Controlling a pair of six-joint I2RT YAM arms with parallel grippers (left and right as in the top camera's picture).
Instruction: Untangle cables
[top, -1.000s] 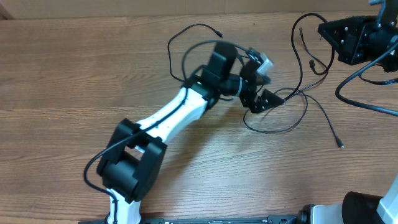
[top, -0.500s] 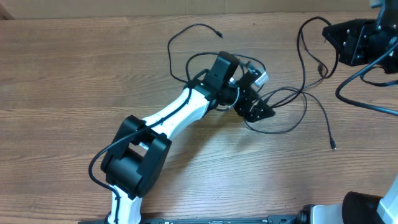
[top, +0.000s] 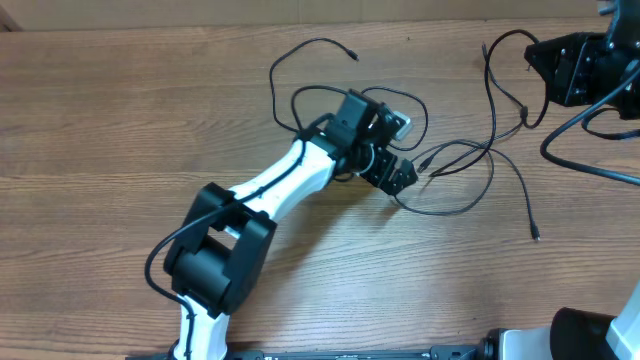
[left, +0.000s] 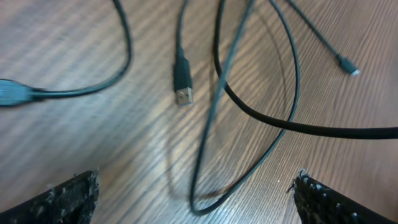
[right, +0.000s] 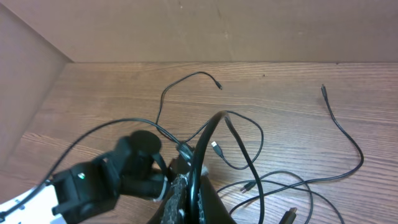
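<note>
- The cables (left: 267, 120) lie slack on the table (top: 100, 120) just under the left gripper (left: 199, 196), silver plug (left: 183, 95) straight ahead of its wide-spread, empty fingers.
- The right gripper (right: 186, 199), well apart, seems clamped on one strand — so I'd have the left pinch a single cord, not a crossing.

Nothing to read here

No words, numbers, brand names or signs can be read on the wooden table (top: 100, 120), from edge to edge. None can be read on the thin black cables (left: 181, 68) or on the white and black robot arm (top: 290, 180) either. The small plug ends are too tiny and blurry to show any marks.
</note>
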